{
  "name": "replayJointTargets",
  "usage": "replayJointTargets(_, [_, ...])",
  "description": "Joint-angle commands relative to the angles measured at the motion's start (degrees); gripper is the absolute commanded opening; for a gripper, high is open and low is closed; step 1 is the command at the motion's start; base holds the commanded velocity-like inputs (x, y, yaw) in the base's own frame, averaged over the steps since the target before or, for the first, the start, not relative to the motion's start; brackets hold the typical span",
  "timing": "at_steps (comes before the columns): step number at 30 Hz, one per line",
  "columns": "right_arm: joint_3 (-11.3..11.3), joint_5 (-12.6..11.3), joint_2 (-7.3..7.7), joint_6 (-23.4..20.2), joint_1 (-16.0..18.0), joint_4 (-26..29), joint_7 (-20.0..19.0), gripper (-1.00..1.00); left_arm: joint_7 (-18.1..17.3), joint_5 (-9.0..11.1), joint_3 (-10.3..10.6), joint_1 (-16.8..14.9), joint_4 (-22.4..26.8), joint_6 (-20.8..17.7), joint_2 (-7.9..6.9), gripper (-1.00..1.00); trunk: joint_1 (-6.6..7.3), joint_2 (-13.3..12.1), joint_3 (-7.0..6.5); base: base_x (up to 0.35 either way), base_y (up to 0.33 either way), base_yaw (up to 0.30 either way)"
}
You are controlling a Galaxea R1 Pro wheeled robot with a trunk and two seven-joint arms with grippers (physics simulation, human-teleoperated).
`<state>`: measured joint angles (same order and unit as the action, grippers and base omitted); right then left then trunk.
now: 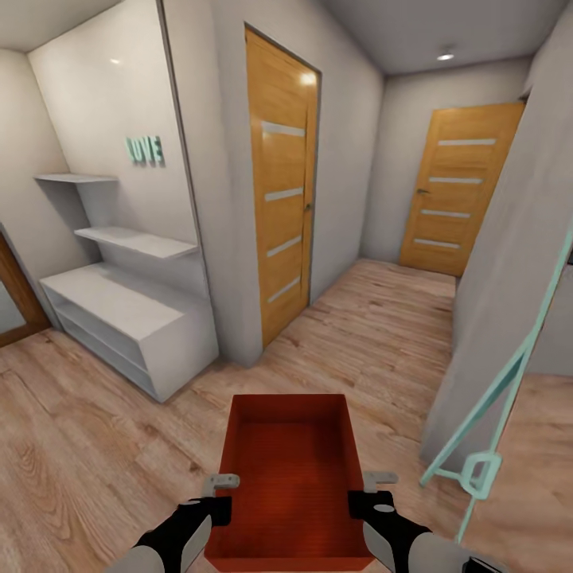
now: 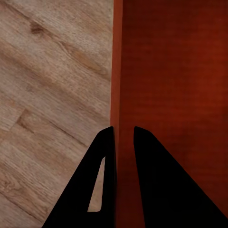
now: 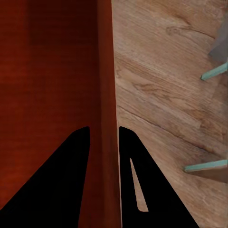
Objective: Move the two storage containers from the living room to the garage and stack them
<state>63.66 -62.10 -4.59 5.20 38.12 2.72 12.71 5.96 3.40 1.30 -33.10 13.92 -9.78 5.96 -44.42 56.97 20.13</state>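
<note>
One red-orange storage container (image 1: 290, 469) between two claws, left claw (image 1: 216, 497) and right claw (image 1: 372, 493).

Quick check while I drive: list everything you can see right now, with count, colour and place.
storage container: one, red-orange, open top, held between both grippers low in the head view, above the wood floor.
doors: two, orange wood with pale stripes; one in the wall ahead on the left, one at the hallway's far end.
shelf unit: one, white, against the left wall, with two wall shelves above it.
LOVE letters: one set, pale teal, on the wall above the shelves.
frame: one, teal, thin bars, at right.
floor: light wood planks.
ceiling light: one, lit.
left gripper: shut on the container's left wall.
right gripper: shut on its right wall.
</note>
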Motion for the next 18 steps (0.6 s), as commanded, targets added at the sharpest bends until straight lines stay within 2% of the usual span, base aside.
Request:
replayJointTargets(1, [1.1, -0.6, 0.55, 0.2, 0.0, -1.0, 0.2, -1.0, 0.5, 1.4, 1.2, 0.0, 0.1, -0.3, -0.04, -1.0, -0.04, 0.0, 0.06, 0.323, 0.0, 0.0])
replayJointTargets(18, [1.1, -0.6, 0.58, 0.2, 0.1, -1.0, 0.2, -1.0, 0.5, 1.4, 1.2, 0.0, 0.1, -0.3, -0.01, -1.0, -0.04, 0.0, 0.06, 0.323, 0.0, 0.0])
